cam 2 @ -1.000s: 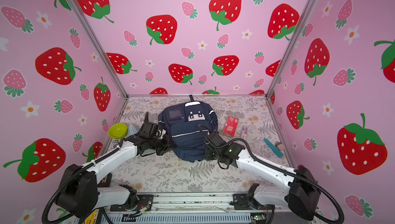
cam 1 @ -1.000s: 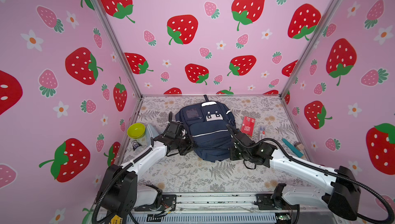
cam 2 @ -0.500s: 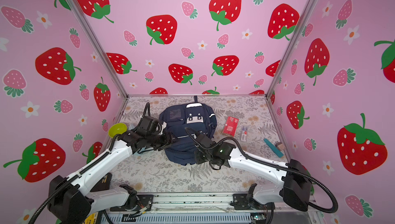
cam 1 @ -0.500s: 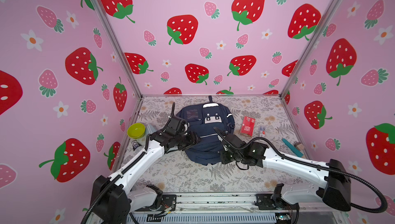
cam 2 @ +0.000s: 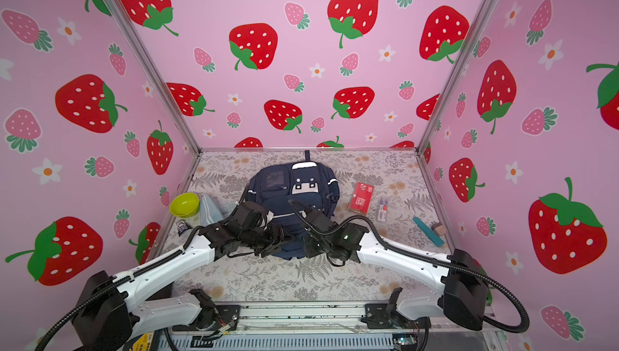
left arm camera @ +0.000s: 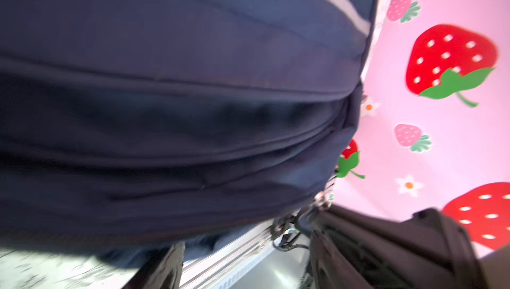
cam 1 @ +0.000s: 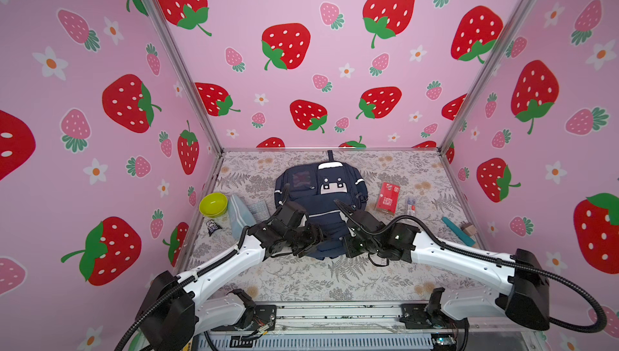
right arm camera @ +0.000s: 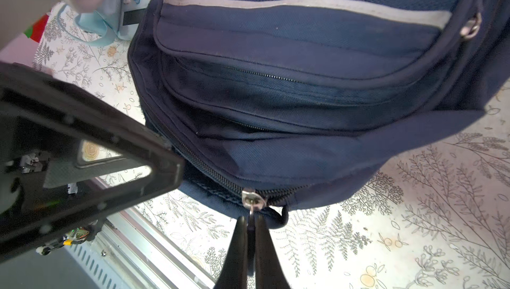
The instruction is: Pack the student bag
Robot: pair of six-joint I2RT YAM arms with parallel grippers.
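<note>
The table (cam 1: 301,279), covered in a fern-print cloth, is carrying the student bag (cam 1: 318,205), which is lying flat against both hands. Outward of the left hand (cam 1: 315,240), a yellow-green bowl (cam 1: 213,204), pale blue pouch (cam 1: 239,215) and dark packet (cam 1: 212,227) are lying; outward of the right hand (cam 1: 345,243), a red packet (cam 1: 388,197) and teal bar (cam 1: 457,231).

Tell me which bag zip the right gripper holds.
The zip along the student bag's near edge: the right gripper pinches its silver pull; the pocket zips go untouched.

Large navy-blue fabric backpack (left arm camera: 179,94): blurred, cropped by edges in left wrist view.
Flat red rectangular packet (cam 1: 388,197): lettering too small to read.
</note>
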